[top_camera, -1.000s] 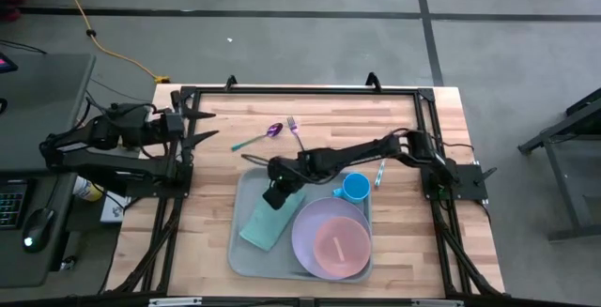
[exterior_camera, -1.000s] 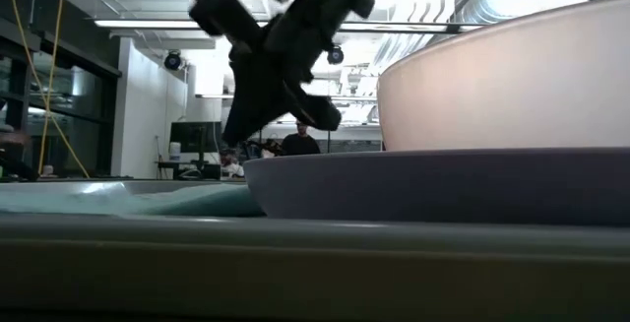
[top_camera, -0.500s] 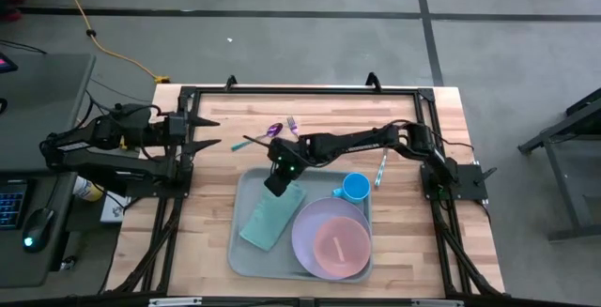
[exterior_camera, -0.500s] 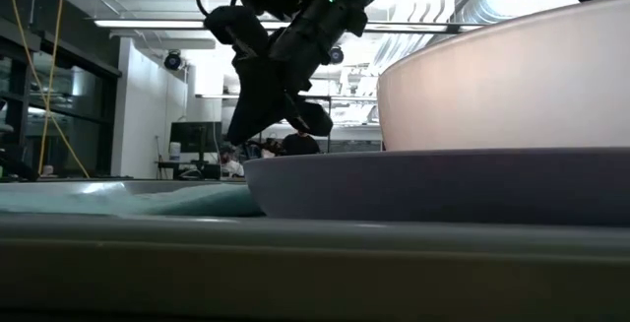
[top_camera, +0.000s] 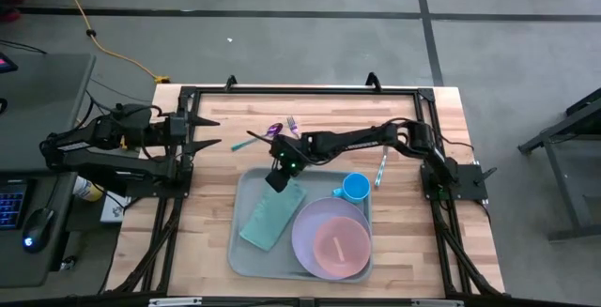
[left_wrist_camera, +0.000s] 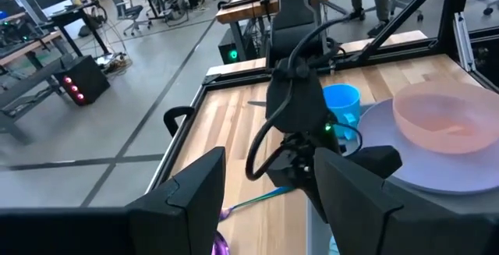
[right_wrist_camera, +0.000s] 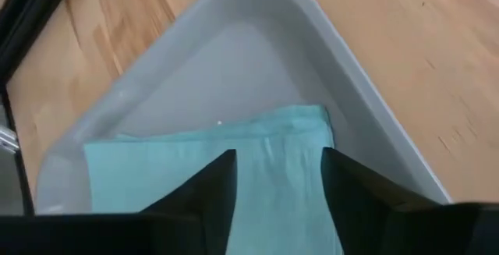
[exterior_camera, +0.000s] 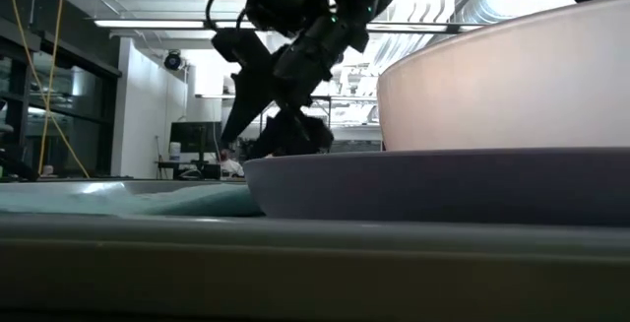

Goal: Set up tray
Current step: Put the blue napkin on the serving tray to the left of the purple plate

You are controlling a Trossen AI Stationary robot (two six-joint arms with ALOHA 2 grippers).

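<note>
Tray [top_camera: 246,251] holds teal napkin [top_camera: 272,215], plate [top_camera: 310,232], pink bowl [top_camera: 340,246], blue cup [top_camera: 355,188]; cutlery [top_camera: 282,129] remains outside. Right gripper [top_camera: 278,177] hovers empty, fingers parted; left gripper [top_camera: 208,130] spread, idle.

Right gripper [top_camera: 275,179] fingers parted, arm stretched leftward; left gripper [top_camera: 212,130] open, parked at side.

2 dark arms [top_camera: 362,141] with black cables, green lights.
</note>
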